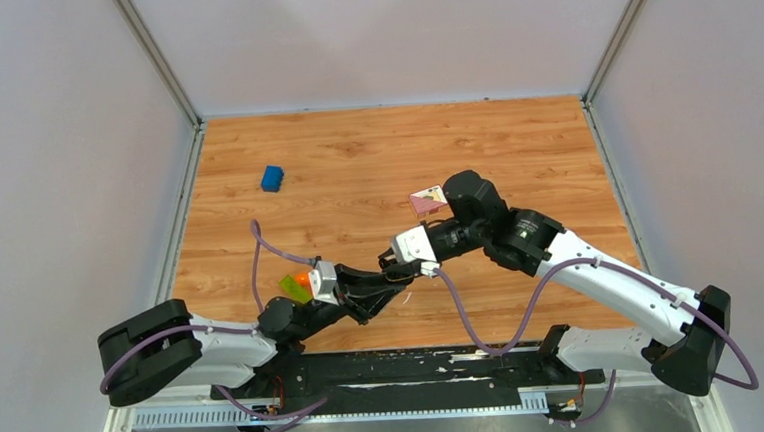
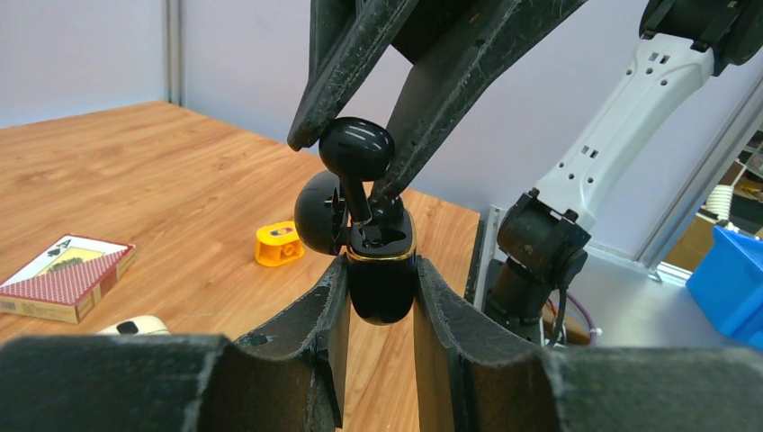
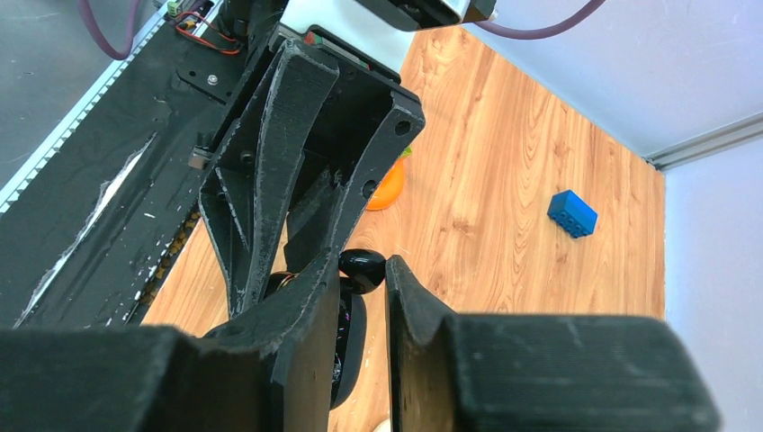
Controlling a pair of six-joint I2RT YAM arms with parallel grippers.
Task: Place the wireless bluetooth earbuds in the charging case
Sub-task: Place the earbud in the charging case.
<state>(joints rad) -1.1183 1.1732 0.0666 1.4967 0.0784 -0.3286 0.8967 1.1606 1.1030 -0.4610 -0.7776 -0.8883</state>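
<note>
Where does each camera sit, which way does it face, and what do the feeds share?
Top external: above and behind both arms, looking down on the table; whole arms show, left tool and right tool meeting.
Left wrist: on the left arm, looking past its fingers, shut on the case, toward the right arm.
Right wrist: on the right arm, looking past its fingers, shut on an earbud, at the left tool.
Shared: both wrist views show earbud and case; top and right wrist show the blue block.
</note>
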